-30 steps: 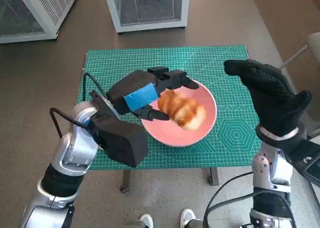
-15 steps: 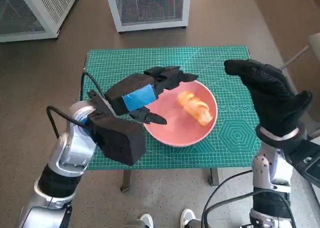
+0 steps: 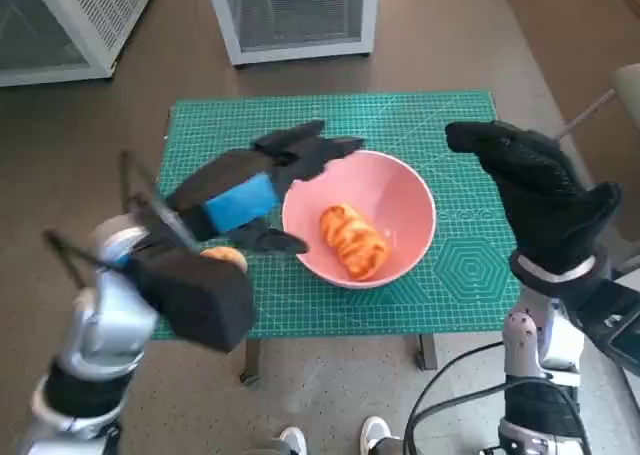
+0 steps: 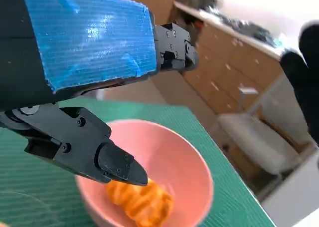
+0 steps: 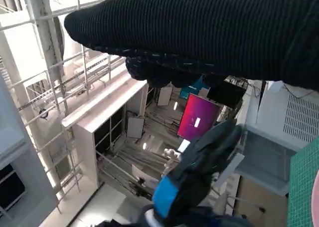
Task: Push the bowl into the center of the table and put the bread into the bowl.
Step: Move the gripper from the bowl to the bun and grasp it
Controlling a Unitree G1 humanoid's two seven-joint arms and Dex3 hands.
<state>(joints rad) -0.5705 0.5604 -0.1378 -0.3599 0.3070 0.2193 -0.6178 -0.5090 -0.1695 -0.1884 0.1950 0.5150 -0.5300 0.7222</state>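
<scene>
A pink bowl [image 3: 400,190] stands near the middle of the green mat, a little to the right. A golden bread roll [image 3: 352,242] lies inside it; the left wrist view shows the bread [image 4: 139,202] on the floor of the bowl [image 4: 174,157]. My left hand [image 3: 245,190] hovers just left of the bowl's rim, fingers spread, holding nothing. My right hand [image 3: 535,190] is raised above the table's right side, gloved fingers open and empty.
The green cutting mat [image 3: 400,125] covers the small table. A small orange-tan object [image 3: 222,259] shows by my left wrist. Two white mesh cabinets [image 3: 290,15] stand on the floor behind the table. Shoe tips [image 3: 375,435] show at the table's near edge.
My left hand let go of the bread and drew back to the left, away from the bowl. The bread dropped and settled in the bowl. The right hand stayed put.
</scene>
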